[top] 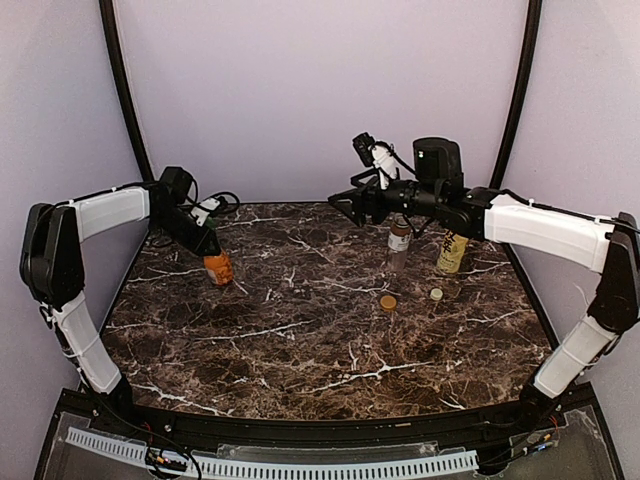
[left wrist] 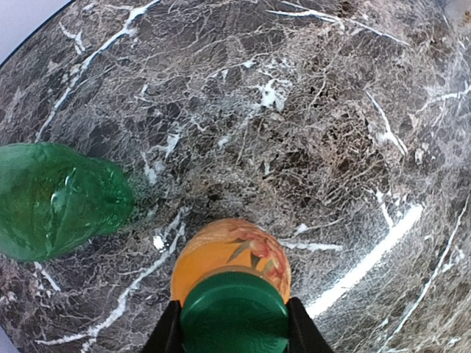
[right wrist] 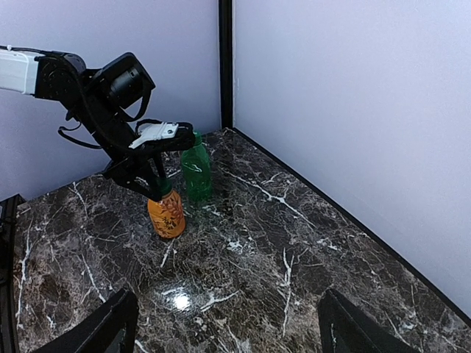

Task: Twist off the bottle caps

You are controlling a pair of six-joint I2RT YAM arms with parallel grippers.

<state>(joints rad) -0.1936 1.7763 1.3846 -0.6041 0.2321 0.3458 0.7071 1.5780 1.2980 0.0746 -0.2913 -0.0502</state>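
Two caps are off: a small golden-brown plastic cap (top: 387,302) and a cream-white one (top: 436,294) lie on the dark marbled table (top: 300,350) right of centre, below the short brown bottle (top: 399,240) and the tall yellow tea bottle (top: 452,252). At left, the left gripper (left wrist: 235,334) is clamped on the green screw cap (left wrist: 234,309) of the upright orange juice bottle (left wrist: 221,250). The slim green bottle (right wrist: 196,169) stands just beside it, its top partly hidden — so two look left to do. The right gripper (top: 338,203), upper centre, is spread wide and empty.

Left fingers (right wrist: 142,182) clamp orange bottle (right wrist: 167,215) top; green bottle (right wrist: 196,168) just behind; right fingers (right wrist: 110,325) spread.
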